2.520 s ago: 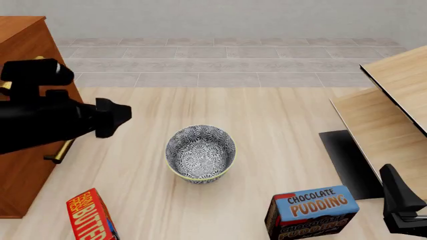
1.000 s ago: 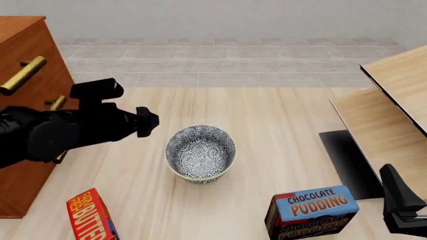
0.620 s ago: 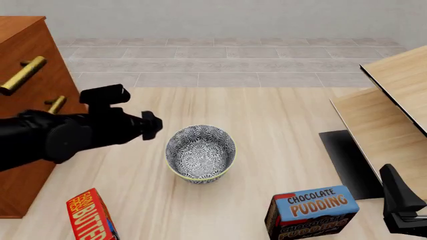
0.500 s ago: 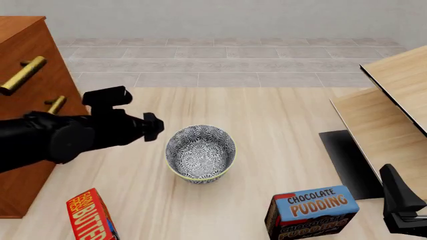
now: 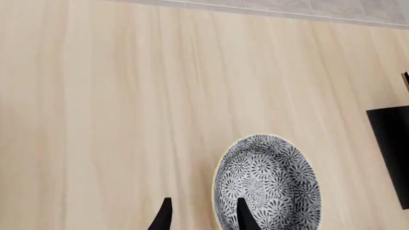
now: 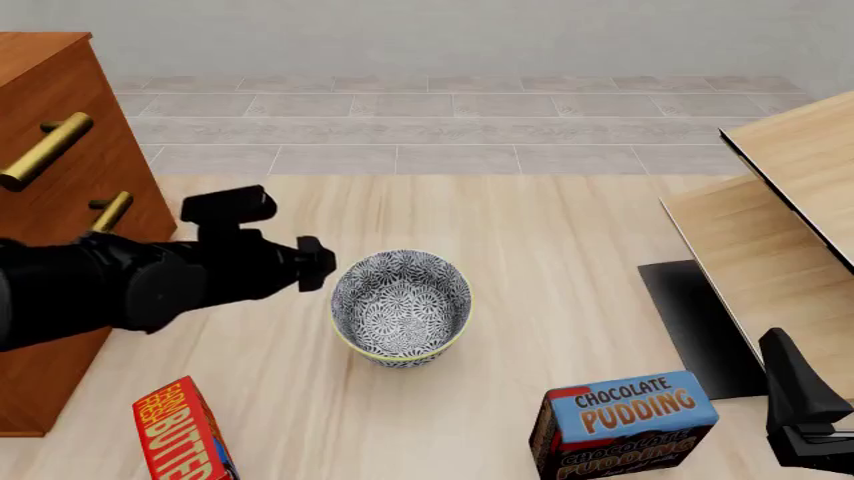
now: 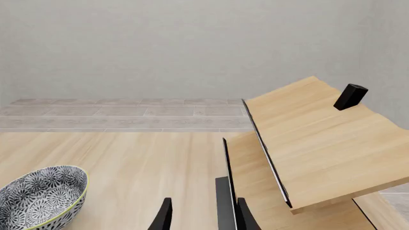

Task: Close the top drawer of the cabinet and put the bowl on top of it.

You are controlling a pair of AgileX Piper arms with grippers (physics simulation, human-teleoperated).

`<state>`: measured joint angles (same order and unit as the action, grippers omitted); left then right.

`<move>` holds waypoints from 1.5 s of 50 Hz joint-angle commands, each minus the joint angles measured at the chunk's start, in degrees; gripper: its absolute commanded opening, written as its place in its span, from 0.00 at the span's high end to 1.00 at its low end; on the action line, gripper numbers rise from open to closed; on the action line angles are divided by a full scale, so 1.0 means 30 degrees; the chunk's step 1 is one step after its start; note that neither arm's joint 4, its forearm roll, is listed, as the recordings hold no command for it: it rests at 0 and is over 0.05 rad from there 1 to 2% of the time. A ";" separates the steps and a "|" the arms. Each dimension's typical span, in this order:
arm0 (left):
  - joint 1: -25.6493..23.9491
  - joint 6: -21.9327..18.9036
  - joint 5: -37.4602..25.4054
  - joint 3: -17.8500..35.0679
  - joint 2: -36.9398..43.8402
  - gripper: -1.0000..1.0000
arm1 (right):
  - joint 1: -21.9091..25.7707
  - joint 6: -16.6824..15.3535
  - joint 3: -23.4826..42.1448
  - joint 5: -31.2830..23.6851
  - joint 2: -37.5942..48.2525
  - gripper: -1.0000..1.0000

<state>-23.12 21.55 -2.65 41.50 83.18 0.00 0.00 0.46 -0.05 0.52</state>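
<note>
Left gripper (image 6: 318,264), fingers slightly apart and empty, sits just left of the bowl (image 6: 400,305) (near rim); a low approach risks shoving it right.

Front and both wrist views share the bowl (image 6: 400,305).

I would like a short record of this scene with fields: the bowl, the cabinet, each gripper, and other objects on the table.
bowl: bowl upright on the table, not held, not on the cabinet
cabinet: cabinet at the left edge of the front view; two brass handles visible
left gripper: left gripper open, just left of the bowl rim, one finger over the rim in its wrist view
right gripper: right gripper open, far from the bowl
other objects: chocolate pudding box, red box, pale wood furniture
</note>
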 commanded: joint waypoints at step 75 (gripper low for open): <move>-0.0451 0.0289 0.2335 -0.0004 0.3388 0.00 | -0.0001 -0.0002 -0.0041 0.0009 -0.0035 0.00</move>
<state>-24.26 22.36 3.32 41.69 92.11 0.00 0.00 0.46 -0.05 0.52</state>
